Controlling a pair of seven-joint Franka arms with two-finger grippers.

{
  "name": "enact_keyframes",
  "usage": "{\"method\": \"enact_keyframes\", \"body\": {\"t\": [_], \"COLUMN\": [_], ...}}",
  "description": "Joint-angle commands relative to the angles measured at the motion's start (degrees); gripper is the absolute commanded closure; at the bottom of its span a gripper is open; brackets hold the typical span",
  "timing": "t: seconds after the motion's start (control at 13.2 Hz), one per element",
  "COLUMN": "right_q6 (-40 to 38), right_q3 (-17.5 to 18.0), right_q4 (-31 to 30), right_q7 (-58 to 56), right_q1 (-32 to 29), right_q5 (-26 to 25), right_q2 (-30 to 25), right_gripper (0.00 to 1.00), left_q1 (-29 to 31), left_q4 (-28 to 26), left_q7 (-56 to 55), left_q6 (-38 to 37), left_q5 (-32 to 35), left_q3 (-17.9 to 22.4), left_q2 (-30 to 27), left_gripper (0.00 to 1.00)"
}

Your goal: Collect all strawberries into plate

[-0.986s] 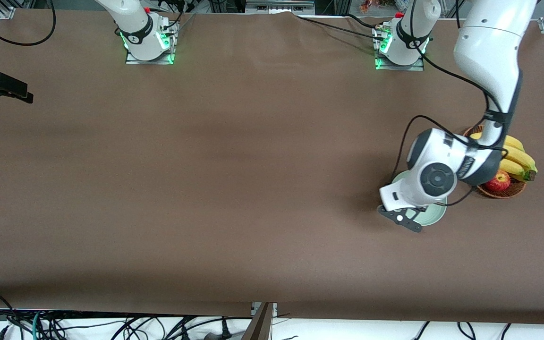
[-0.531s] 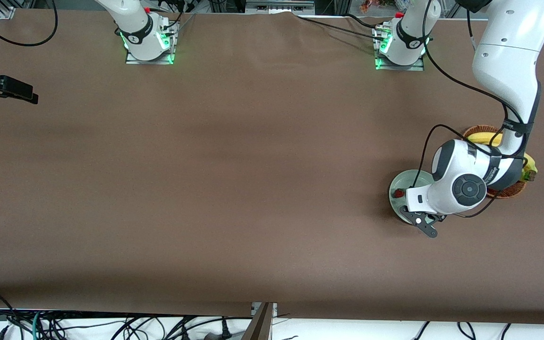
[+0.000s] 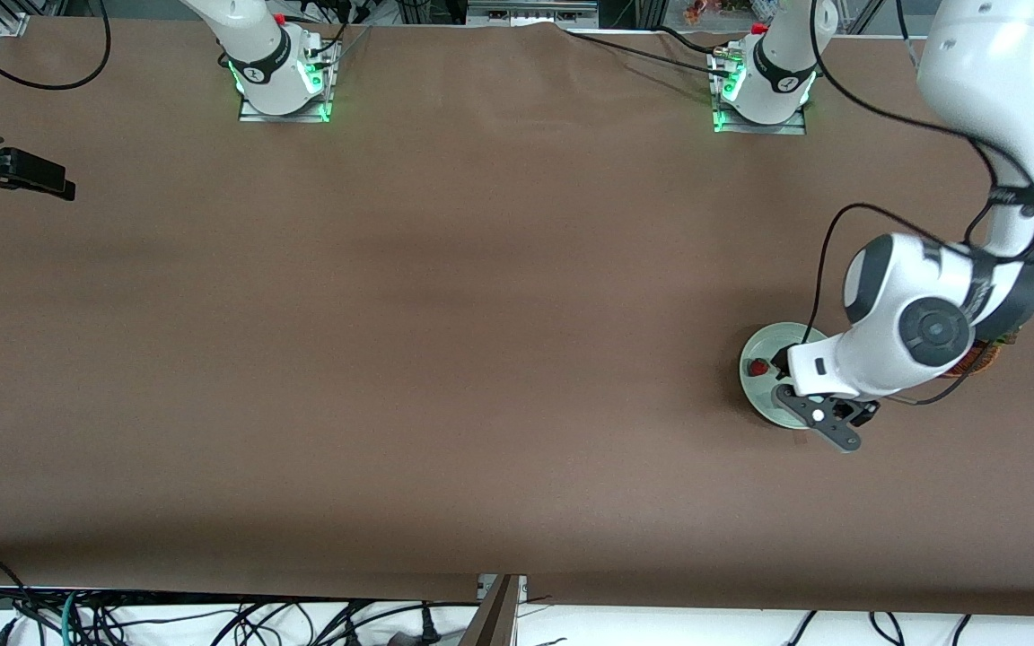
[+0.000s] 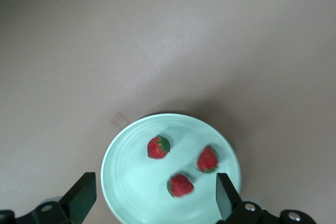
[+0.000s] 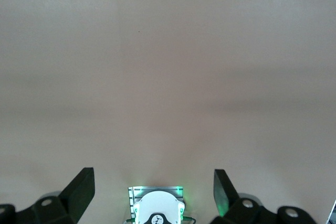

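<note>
The pale mint-green plate [image 3: 761, 345] lies near the left arm's end of the table. In the left wrist view the plate [image 4: 123, 177] holds three strawberries [image 4: 158, 147], [image 4: 208, 159], [image 4: 180, 185], lying apart from each other. Only one strawberry [image 3: 757, 367] shows in the front view; the left hand hides the others. My left gripper [image 4: 153, 203] is open and empty, up over the plate, also seen in the front view [image 3: 786, 370]. My right gripper [image 5: 153, 192] is open and empty, waiting at the right arm's end of the table [image 3: 10, 170].
The brown wicker basket [image 3: 984, 359] stands beside the plate, toward the left arm's end, almost wholly hidden under the left arm. The right arm's base [image 5: 157, 208] shows in the right wrist view. Cables hang along the table's near edge.
The left hand has moved off the plate's middle toward the left arm's end, uncovering the plate and one strawberry and covering the basket. The right gripper has barely shifted.
</note>
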Motion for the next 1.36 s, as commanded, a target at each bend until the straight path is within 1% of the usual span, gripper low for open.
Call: {"method": "enact_keyframes", "body": {"t": [0.0,0.15,0.23,0.3,0.38,0.45,0.53,0.68,0.76,0.91,1.29], "right_q6": [-0.5,-0.5,-0.5,-0.5,-0.5,-0.5,-0.5,-0.5,-0.4,-0.4,-0.4], "right_q3": [0.1,0.1,0.1,0.1,0.1,0.1,0.1,0.1,0.2,0.2,0.2], "right_q4": [0.1,0.1,0.1,0.1,0.1,0.1,0.1,0.1,0.1,0.5,0.6], "right_q7": [0.7,0.6,0.6,0.7,0.7,0.7,0.7,0.7,0.7,0.7,0.7], "right_q1": [0.2,0.0,0.0,0.1,0.2,0.2,0.2,0.2,0.3,0.4,0.4], "right_q5": [-0.5,-0.5,-0.5,-0.4,-0.4,-0.4,-0.4,-0.4,-0.4,-0.5,-0.4], "right_q2": [-0.2,-0.1,0.0,-0.1,0.0,-0.1,-0.1,-0.1,-0.1,0.1,0.2], "right_gripper": [0.0,0.0,0.0,0.0,0.0,0.0,0.0,0.0,0.0,0.0,0.0], "left_q1": [0.5,0.6,0.4,0.1,-0.6,-2.5,-3.1,-3.7,-3.7,-3.4,-3.7], "left_q4": [1.4,6.7,9.1,8.6,6.2,2.2,-0.8,-7.3,-9.5,-8.8,-8.1], "left_q7": [-6.0,-10.2,-12.4,-16.6,-19.1,-21.2,-23.5,-23.7,-23.6,-23.6,-23.6], "left_q6": [-9.4,-19.0,-23.2,-23.9,-23.8,-23.1,-20.0,-19.2,-18.9,-19.5,-20.5], "left_q5": [-4.1,-4.5,-6.1,-7.4,-7.2,-7.4,-7.8,-8.7,-8.6,-8.9,-8.9], "left_q3": [0.2,0.0,-0.3,-0.2,0.3,2.7,5.5,8.7,9.2,10.9,11.6], "left_q2": [-7.1,-8.6,-9.5,-12.2,-15.9,-20.6,-23.9,-30.4,-32.5,-32.7,-32.6], "left_gripper": [0.0,0.0,0.0,0.0,0.0,0.0,0.0,0.0,0.0,0.0,0.0]}}
